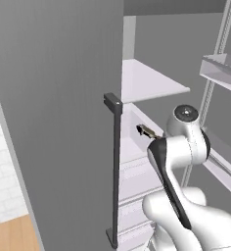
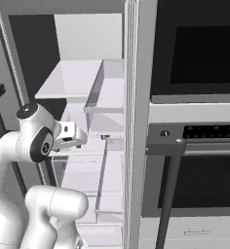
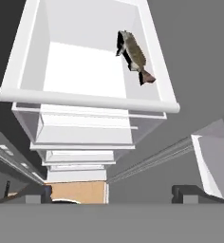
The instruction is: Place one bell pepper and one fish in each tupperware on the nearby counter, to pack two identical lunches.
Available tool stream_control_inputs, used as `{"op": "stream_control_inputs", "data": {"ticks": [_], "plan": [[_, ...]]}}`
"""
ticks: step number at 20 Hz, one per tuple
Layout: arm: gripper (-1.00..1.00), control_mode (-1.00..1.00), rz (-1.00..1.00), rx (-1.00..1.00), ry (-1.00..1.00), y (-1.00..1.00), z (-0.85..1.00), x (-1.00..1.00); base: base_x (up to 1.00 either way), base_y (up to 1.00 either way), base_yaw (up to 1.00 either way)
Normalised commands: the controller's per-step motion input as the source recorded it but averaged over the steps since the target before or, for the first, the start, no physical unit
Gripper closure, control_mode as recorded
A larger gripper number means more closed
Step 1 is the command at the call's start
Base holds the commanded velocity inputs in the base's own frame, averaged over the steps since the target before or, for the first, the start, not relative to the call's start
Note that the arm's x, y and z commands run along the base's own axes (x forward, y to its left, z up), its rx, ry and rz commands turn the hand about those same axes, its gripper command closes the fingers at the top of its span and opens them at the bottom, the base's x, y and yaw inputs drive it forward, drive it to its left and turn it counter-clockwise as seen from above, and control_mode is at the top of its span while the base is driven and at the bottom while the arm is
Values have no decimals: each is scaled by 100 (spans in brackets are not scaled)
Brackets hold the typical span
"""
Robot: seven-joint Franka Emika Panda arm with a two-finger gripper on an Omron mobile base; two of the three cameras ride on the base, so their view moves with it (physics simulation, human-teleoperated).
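Note:
A brown-grey fish (image 3: pixel 135 56) lies against the right wall of a white drawer (image 3: pixel 88 99) inside the open fridge. It also shows as a small dark shape (image 1: pixel 145 131) in the left base view. My gripper (image 3: pixel 113 193) is open wide and empty, well back from the drawer's front rim, with the fish ahead and to the right. My hand (image 2: pixel 70 135) points into the fridge at drawer height. A strip of the wooden floor lies at the lower left, under white brick tile. The bell pepper and tupperware are out of view.
A tall grey fridge panel with a dark vertical handle (image 1: pixel 115 171) stands left of the arm. White shelves (image 2: pixel 73 80) sit above the drawers. Door bins (image 1: pixel 221 69) hang on the right. A black oven (image 2: pixel 195 48) with a bar handle (image 2: pixel 168 189) flanks the fridge.

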Motion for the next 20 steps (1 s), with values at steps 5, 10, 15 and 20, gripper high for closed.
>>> {"op": "stream_control_inputs", "data": {"ticks": [5, 10, 15, 20], "plan": [[-100, -100, 8, -1, 0, -2, -1, 83, 0, 0, 0], [-100, -100, 12, 0, 0, -18, -34, 72, 0, 0, 0], [-100, -100, 8, 0, 0, -4, -50, 41, 0, 0, 0], [-100, -100, 4, 0, 0, 0, -10, 65, 0, 0, 0]]}}
